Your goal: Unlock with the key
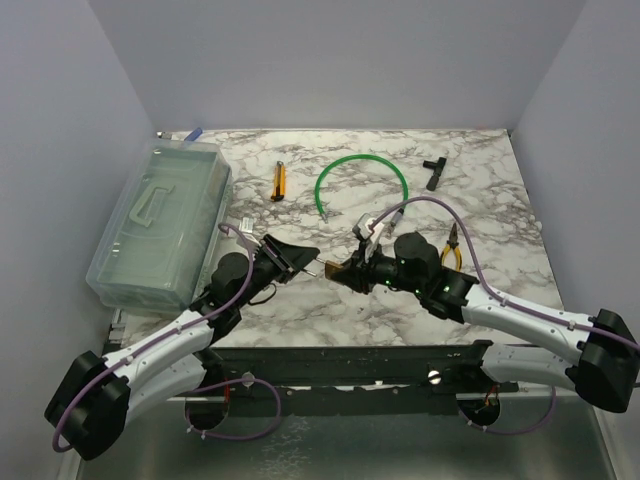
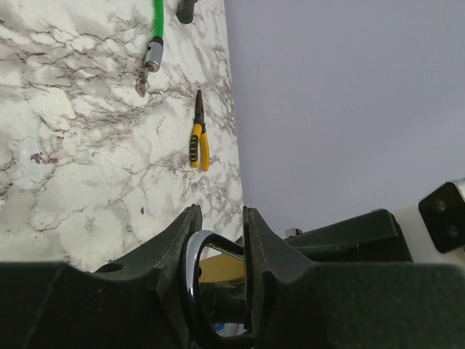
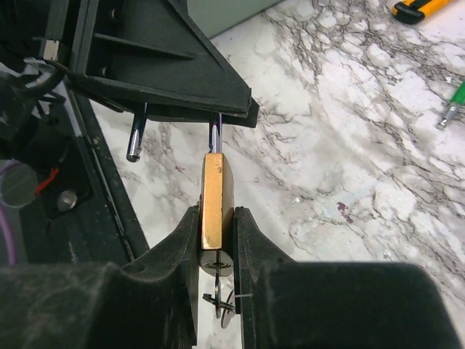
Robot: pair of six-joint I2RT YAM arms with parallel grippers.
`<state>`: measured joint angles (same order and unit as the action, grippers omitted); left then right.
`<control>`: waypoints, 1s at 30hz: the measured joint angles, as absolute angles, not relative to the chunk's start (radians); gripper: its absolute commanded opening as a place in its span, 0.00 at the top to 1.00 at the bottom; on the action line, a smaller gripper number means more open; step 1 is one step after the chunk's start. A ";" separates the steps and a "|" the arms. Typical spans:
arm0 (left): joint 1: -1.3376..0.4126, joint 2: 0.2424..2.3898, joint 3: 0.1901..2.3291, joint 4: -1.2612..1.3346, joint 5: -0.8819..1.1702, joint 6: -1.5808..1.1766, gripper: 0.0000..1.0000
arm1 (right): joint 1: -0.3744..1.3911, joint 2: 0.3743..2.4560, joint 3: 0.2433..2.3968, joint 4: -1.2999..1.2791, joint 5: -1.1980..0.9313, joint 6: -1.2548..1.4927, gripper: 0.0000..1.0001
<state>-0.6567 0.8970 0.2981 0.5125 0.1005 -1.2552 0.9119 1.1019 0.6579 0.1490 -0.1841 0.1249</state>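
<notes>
The brass padlock is held in the air between both arms. My right gripper is shut on its brass body. The tiny silvery key sticks in the keyhole at the body's near end, with a small ring hanging from it. My left gripper is shut on the steel shackle. In the right wrist view one shackle leg enters the body and the other leg hangs free beside it. In the top view the padlock sits between the left gripper and the right gripper.
A clear plastic box stands at the left. A yellow utility knife, a green cable loop and a black T-shaped piece lie at the back. Yellow pliers lie behind the right arm.
</notes>
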 measured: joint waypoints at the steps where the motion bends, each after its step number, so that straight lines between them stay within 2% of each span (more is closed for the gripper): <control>1: -0.655 0.899 0.309 0.490 0.101 -1.254 0.69 | 0.921 1.107 0.667 0.136 -0.170 0.105 0.99; 5: -0.648 0.905 0.353 0.403 0.098 -1.233 0.68 | 0.964 1.132 0.696 0.099 -0.096 0.030 0.99; 12: -0.639 0.947 0.402 0.266 0.096 -1.183 0.60 | 1.039 1.204 0.722 0.060 0.053 -0.046 0.99; 18: -0.639 0.969 0.441 0.171 0.116 -1.166 0.45 | 1.081 1.244 0.732 0.065 0.161 -0.086 0.99; 30: -0.612 1.018 0.519 0.120 0.179 -1.134 0.43 | 1.109 1.323 0.733 0.065 0.278 -0.133 0.99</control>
<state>-0.6117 1.0183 0.5186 0.1196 0.1787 -1.1336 1.1088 1.3228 0.7326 0.0647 0.2779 -0.1326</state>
